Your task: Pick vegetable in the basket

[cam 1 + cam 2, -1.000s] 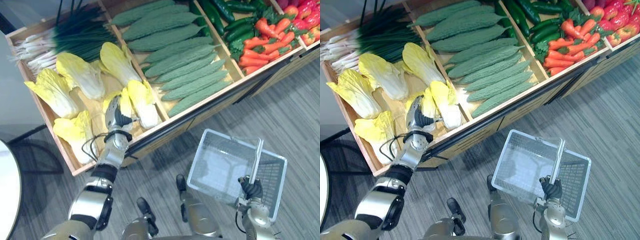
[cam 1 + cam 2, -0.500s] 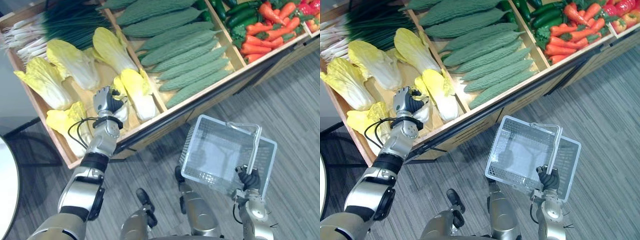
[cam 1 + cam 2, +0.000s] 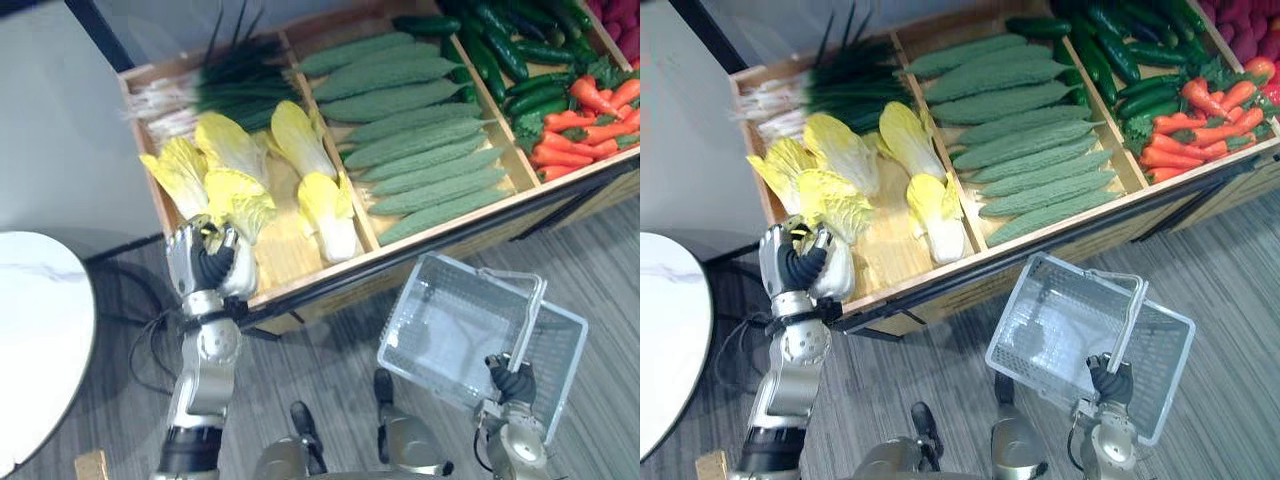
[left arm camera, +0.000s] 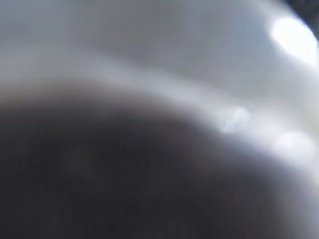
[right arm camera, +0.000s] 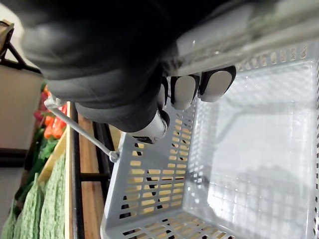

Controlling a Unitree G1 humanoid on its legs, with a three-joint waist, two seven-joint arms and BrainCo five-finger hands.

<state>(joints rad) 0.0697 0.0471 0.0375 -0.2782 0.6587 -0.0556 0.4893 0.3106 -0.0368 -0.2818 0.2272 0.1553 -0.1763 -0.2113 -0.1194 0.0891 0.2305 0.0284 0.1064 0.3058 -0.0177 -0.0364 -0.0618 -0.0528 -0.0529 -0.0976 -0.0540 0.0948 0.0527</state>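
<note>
We saw a wooden stand [image 3: 880, 252] split into compartments. Scallions [image 3: 210, 90] lay in its back left corner. Bitter gourds [image 3: 420, 150] filled the middle compartment, side by side from the back to the front edge. To their right, cucumbers [image 3: 500, 55] lay toward the back and carrots [image 3: 590, 125] by the front edge. A round white table [image 3: 35, 340] stood off the stand's left end, on grey striped floor [image 3: 600, 260].

Left hand [image 3: 205, 265] covers part of the cabbage [image 3: 240, 195]; right hand [image 3: 512, 382] hides some of the basket [image 3: 450, 320] handle. Carrots [image 3: 585, 130] cut by right edge.
</note>
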